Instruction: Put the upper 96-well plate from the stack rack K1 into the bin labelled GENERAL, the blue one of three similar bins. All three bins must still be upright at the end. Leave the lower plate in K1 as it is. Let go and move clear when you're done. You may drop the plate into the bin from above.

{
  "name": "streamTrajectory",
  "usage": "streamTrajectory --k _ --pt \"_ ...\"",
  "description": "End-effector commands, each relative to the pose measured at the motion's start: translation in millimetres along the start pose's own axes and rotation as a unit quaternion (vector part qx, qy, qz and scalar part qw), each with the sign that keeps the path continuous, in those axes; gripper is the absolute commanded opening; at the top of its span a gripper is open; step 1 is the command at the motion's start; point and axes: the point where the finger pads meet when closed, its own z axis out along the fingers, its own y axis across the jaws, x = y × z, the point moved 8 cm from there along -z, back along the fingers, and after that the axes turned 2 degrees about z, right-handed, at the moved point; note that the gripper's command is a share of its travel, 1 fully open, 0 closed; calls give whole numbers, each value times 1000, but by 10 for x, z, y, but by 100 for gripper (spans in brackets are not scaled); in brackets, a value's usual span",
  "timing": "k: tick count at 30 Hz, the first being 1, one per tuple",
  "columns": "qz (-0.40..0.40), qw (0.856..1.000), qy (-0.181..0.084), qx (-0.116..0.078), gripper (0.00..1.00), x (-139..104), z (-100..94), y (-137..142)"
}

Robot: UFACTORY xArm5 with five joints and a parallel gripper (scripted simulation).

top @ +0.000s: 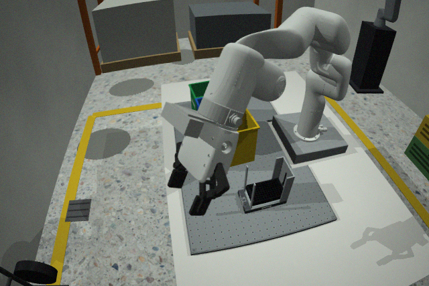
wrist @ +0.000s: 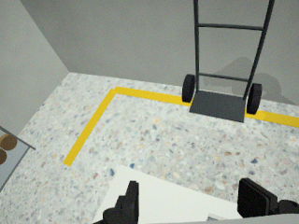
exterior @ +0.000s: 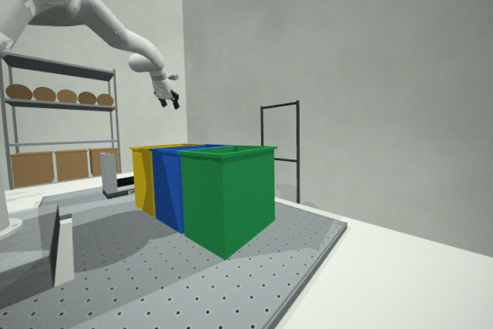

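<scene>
Zero load in gripper [top: 188, 193]: fingers spread fully apart, nothing between them, touching nothing. It hangs in the air above the perforated board [top: 256, 230], beside rack K1 [top: 267, 189] and apart from it. Dark plate [top: 265, 191] visible sitting in K1; can't separate upper from lower. Three bins upright in a touching row: yellow [exterior: 142, 176], blue [exterior: 169, 189], green [exterior: 226, 198]. Bin contents can't be seen. Hand truck [wrist: 220, 90] on the floor in wrist view
</scene>
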Motion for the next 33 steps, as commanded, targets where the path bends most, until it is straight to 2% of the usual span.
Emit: streamTrajectory --k 1,17,20,30,32,33 --pt "0 1000 2 1 100 16 -22 -7" --pt "0 1000 2 1 100 16 -22 -7" --pt "16 999 -20 -21 100 112 -60 259" --pt "16 999 -16 -31 100 44 -175 574" --pt "30 998 -36 -48 100 102 -206 762" --pt "30 998 -36 -48 100 102 -206 762"
